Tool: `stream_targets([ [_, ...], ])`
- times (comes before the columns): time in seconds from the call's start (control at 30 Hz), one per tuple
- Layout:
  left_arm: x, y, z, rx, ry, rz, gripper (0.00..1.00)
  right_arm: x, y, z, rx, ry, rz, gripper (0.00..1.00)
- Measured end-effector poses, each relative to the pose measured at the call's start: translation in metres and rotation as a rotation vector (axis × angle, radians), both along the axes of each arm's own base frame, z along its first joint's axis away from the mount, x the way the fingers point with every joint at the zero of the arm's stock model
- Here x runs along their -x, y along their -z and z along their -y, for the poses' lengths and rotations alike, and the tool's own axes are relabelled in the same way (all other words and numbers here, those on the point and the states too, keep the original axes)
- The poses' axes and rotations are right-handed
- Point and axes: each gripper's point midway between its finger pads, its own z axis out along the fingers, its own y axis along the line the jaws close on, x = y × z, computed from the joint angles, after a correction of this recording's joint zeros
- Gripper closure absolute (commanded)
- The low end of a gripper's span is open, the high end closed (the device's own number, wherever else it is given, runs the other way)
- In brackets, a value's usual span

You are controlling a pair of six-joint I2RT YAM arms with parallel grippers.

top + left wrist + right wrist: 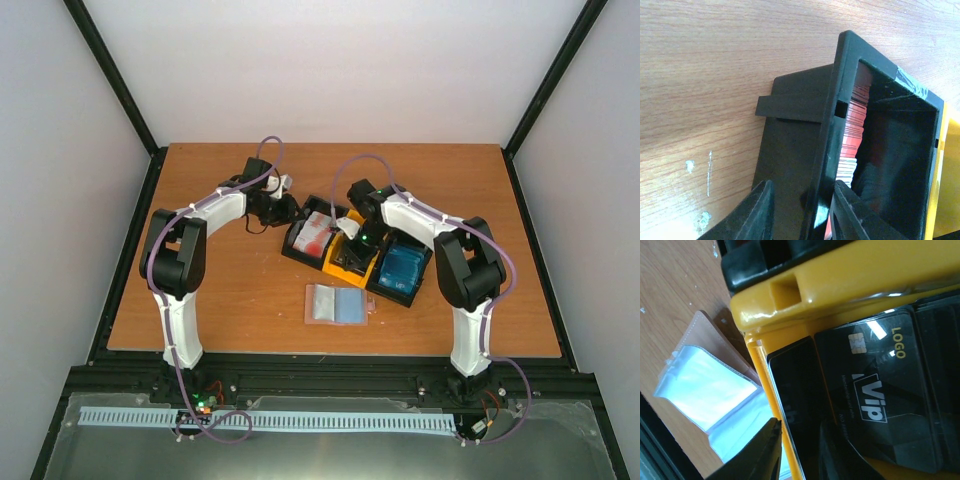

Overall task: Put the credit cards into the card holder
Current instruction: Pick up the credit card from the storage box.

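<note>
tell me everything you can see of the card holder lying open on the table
The pinkish-tan folding card holder lies opened flat on the brown wooden table, just in front of the yellow plastic bin. Its inside faces up: pale grey-blue, with glossy see-through pockets and a thin tan border round the edge. No card shows in it. Nothing rests on it or holds it.

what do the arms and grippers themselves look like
The left arm and right arm each have white links between chunky black joint housings. A lavender cable loops along each. The left gripper and right gripper have plain matte black wedge-shaped fingers. No markings are visible.
</note>
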Motion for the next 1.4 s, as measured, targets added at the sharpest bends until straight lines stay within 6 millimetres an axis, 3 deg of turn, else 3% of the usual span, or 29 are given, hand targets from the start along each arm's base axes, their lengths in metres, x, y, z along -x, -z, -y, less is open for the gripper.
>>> stream_targets([
  [0.3, 0.000, 0.000, 0.000, 0.000, 0.000, 0.000, 0.67, -0.009, -0.002, 0.000, 0.012, 0.013, 0.033, 0.92],
  [0.47, -0.002, -0.002, 0.000, 0.001, -0.001, 0.005, 0.62, -0.016, -0.004, 0.005, 0.043, 0.026, 0.078, 0.97],
  [0.77, -0.005, -0.008, 0.001, 0.013, -0.021, 0.017, 0.44, -0.039, -0.043, 0.012, 0.012, 0.106, 0.198, 0.97],
  [0.87, -0.005, -0.021, 0.001, 0.028, -0.032, 0.038, 0.37, -0.049, -0.058, 0.020, -0.011, 0.168, 0.228, 0.97],
  [1.03, 0.004, -0.061, 0.001, 0.089, -0.047, 0.115, 0.27, -0.064, -0.083, 0.032, -0.070, 0.299, 0.255, 0.97],
  [1.17, 0.016, -0.092, 0.012, 0.178, -0.013, 0.184, 0.15, -0.070, -0.101, 0.040, -0.152, 0.440, 0.235, 0.97],
  [1.27, 0.031, -0.103, 0.026, 0.245, 0.031, 0.193, 0.12, -0.070, -0.108, 0.043, -0.215, 0.553, 0.201, 0.96],
  [1.4, 0.052, -0.103, 0.047, 0.328, 0.082, 0.156, 0.12, -0.063, -0.118, 0.047, -0.317, 0.701, 0.138, 0.95],
])
